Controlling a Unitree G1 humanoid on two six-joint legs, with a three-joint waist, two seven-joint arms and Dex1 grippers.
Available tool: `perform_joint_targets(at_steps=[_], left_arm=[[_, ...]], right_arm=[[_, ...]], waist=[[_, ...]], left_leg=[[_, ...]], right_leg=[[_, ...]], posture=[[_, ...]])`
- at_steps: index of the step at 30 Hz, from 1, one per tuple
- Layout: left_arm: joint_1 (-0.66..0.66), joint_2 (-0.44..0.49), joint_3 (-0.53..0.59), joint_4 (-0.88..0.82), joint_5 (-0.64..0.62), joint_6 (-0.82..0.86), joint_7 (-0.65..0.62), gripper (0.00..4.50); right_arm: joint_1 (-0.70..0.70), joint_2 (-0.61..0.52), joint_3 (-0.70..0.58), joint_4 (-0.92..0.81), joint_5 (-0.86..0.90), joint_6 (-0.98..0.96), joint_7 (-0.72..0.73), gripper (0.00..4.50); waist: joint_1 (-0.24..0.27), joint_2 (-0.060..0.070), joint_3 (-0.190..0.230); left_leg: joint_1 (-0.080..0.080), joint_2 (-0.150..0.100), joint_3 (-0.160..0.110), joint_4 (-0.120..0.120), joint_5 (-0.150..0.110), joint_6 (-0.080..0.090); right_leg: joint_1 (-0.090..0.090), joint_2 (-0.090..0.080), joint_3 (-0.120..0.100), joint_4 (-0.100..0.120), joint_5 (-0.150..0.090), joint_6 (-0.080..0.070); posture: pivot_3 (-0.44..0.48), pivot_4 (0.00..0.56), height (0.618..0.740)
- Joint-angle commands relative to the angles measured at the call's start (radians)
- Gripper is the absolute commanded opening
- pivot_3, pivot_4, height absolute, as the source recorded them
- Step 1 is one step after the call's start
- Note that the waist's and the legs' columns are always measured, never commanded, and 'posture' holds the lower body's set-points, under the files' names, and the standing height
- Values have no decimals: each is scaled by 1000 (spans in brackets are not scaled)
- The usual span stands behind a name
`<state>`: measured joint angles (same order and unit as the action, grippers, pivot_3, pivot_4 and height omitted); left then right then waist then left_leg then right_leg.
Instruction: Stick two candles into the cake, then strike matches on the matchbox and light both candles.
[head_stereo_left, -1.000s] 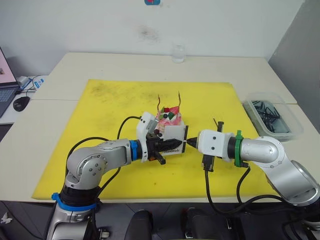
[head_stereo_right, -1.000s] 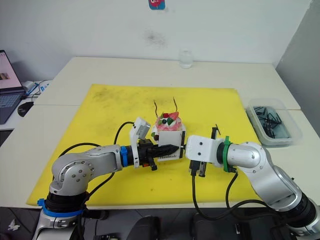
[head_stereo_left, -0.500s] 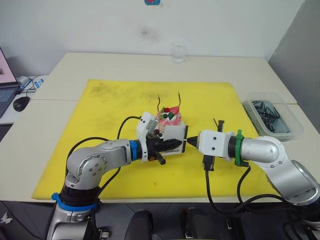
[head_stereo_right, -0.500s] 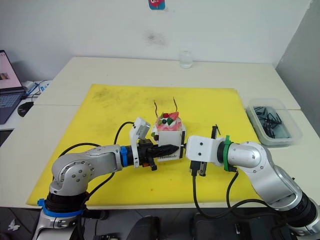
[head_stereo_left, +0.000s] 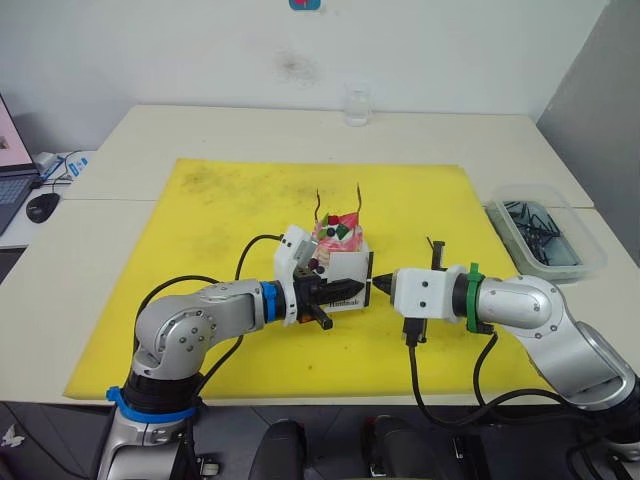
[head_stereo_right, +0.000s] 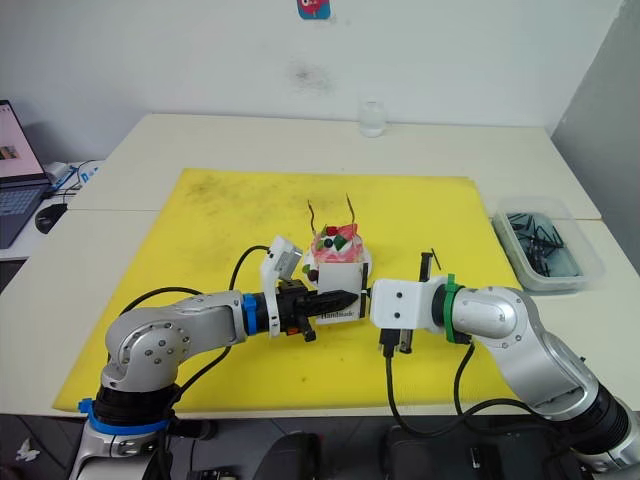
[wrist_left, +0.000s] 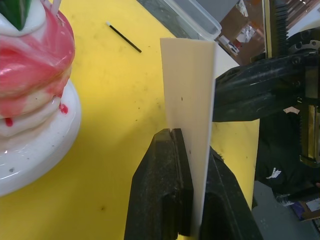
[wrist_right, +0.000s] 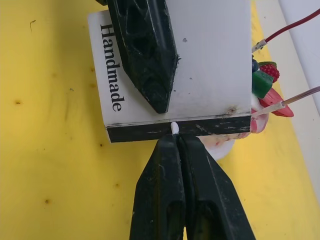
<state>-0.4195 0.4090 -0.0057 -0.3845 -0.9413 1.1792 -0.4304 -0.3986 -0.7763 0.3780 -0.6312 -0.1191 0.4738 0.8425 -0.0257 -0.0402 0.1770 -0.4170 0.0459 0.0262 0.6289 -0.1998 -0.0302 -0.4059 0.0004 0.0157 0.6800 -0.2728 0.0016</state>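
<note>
I was at striking: my left gripper (wrist_left: 192, 200) pinched the matchbox (wrist_right: 175, 70), my right gripper (wrist_right: 179, 145) clamped a match (wrist_right: 174, 127) against its black strip (wrist_right: 180, 128); next, a quick drag.

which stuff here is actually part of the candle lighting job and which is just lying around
Part of the job:
- cake with both candles already stuck in
- matchbox, clamped upright in the left end effector
- match in the right end effector, white tip touching the black strip
- spare match on the yellow mat

Lying about:
- glass
- clear bin
- laptop
- mouse
</note>
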Motion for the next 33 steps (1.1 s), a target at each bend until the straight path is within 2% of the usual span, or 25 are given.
perform_joint_targets(at_steps=[1,4,9,15,19,22,26,33], left_arm=[[-30,-22,32,-34,-46,-21,-17,0],[-67,-10,58,-22,-35,-38,-25,0],[-149,10,156,-1,-96,-10,9,0],[-3,113,162,-120,-195,80,12,0],[81,115,131,-166,-204,94,53,0],[102,95,107,-156,-175,78,84,0],[91,45,85,-107,-181,86,119,0],[38,32,92,-46,-226,118,120,0]], right_arm=[[35,-25,35,18,-23,-61,40,18],[71,-54,56,27,-31,-130,82,18],[100,-83,38,-3,4,-188,147,18],[54,-37,-111,-46,133,-35,136,18],[98,-18,-221,-109,220,101,106,18],[120,-18,-254,-146,242,139,83,18],[131,0,-237,-200,227,167,23,18],[104,-22,-134,-189,137,95,-4,18]], waist=[[0,0,0],[0,0,0],[-2,0,0],[-4,0,0],[12,0,0],[20,0,0],[23,0,0],[22,0,0]], left_leg=[[0,0,0,0,0,0],[0,0,0,0,0,0],[0,0,0,1,0,0],[1,2,0,0,0,0],[0,1,-1,0,0,-1],[1,0,0,1,0,0],[1,-1,0,2,0,0],[1,0,0,1,0,0]], right_leg=[[0,0,0,0,0,0],[0,0,0,0,0,0],[1,1,-1,0,0,0],[1,1,0,0,0,1],[1,-1,-1,0,0,0],[1,-2,0,0,1,1],[1,-2,0,0,1,1],[1,0,0,0,1,1]], posture=[[0,150,740],[0,150,740],[0,150,740],[0,150,740],[0,150,740],[0,150,740],[0,150,740],[0,150,740]])
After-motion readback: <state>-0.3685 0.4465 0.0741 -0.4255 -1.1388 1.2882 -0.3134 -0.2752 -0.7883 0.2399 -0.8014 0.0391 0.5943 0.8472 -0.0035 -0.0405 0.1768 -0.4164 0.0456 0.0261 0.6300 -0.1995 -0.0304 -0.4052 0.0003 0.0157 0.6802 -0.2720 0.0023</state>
